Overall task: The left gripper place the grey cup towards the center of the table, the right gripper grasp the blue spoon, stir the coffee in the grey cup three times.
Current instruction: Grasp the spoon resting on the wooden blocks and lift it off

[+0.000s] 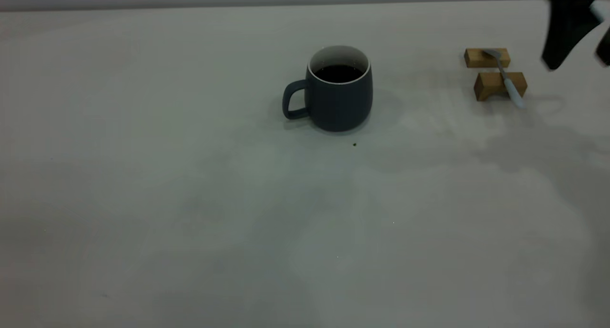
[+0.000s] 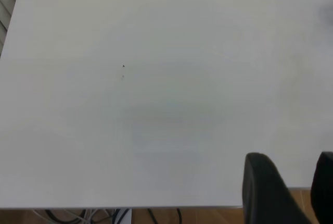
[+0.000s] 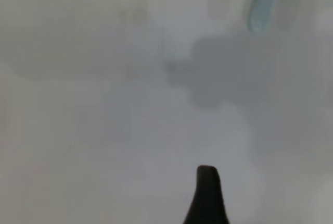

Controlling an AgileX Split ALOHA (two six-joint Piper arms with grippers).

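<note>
Our right gripper (image 1: 579, 37) hangs blurred above the far right corner of the counter (image 1: 190, 213), just beyond the blue spoon (image 1: 506, 77), and it stands wide open. Our left gripper (image 2: 291, 187) sits back at the counter's near edge, out of the exterior view, its two dark fingers apart with nothing between them.

We judge the placing done: the grey cup (image 1: 333, 92) stands upright near the middle of the counter, handle toward the left arm's side, with the coffee (image 1: 339, 73) dark and fairly high inside the white wall. The spoon lies across two wooden blocks (image 1: 495, 71), bowl on the farther one, pale handle sloping off the nearer one toward the counter.

We see these risks ahead:
- The slim handle offers little to pinch, so a slightly off closing could flip the spoon off its rests.
- A low approach could knock the nearer block and shift the spoon.
- With coffee this high, a brisk stir or a bump on the rim could slop it onto the counter.
</note>
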